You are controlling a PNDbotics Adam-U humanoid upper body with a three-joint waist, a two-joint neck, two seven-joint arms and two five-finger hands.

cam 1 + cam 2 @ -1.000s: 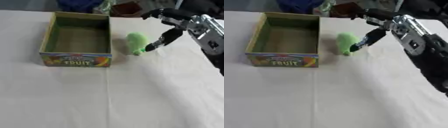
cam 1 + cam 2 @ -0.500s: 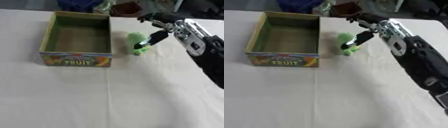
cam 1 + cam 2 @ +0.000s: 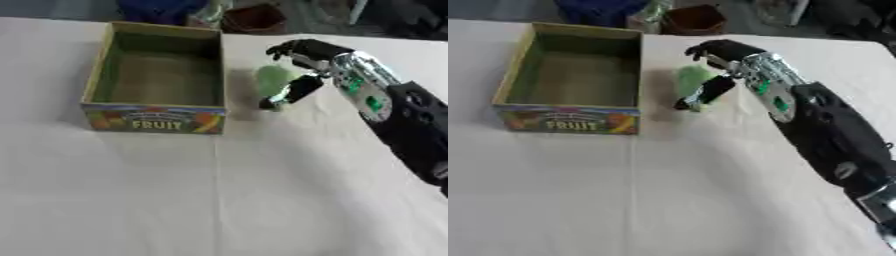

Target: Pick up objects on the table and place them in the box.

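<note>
On the white table [image 3: 219,200], just right of the cardboard box [image 3: 157,82], lies a pale green object [image 3: 271,82] (soft-looking, rounded at the far end and narrowing toward the near end; what it is cannot be made out). It rests on the cloth outside the box, close to the box's right wall but apart from it. The box stands upright and open at the top, its inner walls green and its floor bare, with a coloured front panel bearing the word FRUIT. The robot's right hand [image 3: 719,55] reaches in from the right, its black and silver forearm running down toward the lower right corner of the view. The fingers [image 3: 293,47] are held open above and behind the green object, while the thumb [image 3: 293,90] stretches down along its right flank toward the near end, so the hand is open round the object, bracketing it between fingers and thumb. Whether the object has left the table at all cannot be told; it looks to be resting there. Beyond the far edge of the table, dark blurred shapes and a reddish-brown container [image 3: 254,17] show. The left hand appears in neither view.
</note>
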